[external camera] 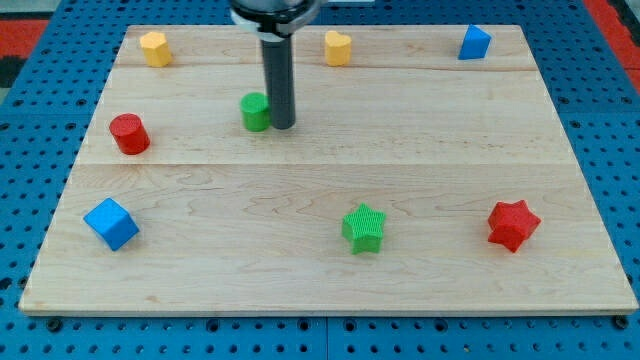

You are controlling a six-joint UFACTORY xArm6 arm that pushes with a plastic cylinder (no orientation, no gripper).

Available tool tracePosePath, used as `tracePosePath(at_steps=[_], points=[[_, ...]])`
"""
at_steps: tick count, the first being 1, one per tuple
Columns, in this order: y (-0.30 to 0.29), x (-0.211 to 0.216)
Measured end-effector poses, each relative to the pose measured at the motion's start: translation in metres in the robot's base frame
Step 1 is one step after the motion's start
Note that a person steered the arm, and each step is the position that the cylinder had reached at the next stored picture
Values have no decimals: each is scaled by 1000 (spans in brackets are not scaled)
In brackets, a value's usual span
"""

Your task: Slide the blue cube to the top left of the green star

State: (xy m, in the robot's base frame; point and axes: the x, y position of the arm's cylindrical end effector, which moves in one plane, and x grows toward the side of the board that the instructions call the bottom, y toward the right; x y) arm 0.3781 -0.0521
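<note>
1. Camera view, worktop of pale wood, eight small blocks spread over it, dark rod coming down from the view's top edge.
2. My tip down on the wood, just right of the green cylinder, touching or nearly so; cannot tell which.
3. No jaws on this arm, so nothing released, clenched or grasped; only a bare rod for pushing.
4. Blue cube well left of the green star, at about the same height in the view, near the worktop's left edge, sitting turned with a corner toward the view's bottom.
5. From my tip, blue cube down and to the left, well apart, with the red cylinder lying above the cube and left of the tip.
6. Key relation: goal spot up and left of the green star, hence to the right of and slightly above the cube; likely approach from the cube's left or lower-left side, then a long push rightward.
7. Judged not yet begun: cube untouched, tip far from it and on the wrong side.
8. Risk, as a guess: cube rotating off the tip because of its skewed corner, or overshooting into the star.
9. Elsewhere relative to the green star: red star to its right; yellow block, yellow heart-like block and blue block far above, along the top edge.
10. No containers on the worktop.
</note>
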Motion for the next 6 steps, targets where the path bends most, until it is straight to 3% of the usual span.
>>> tracePosePath(at_steps=[1,2,4,5,6], points=[[12,25],[10,93],[-109,202],[-187,217],[-191,177]])
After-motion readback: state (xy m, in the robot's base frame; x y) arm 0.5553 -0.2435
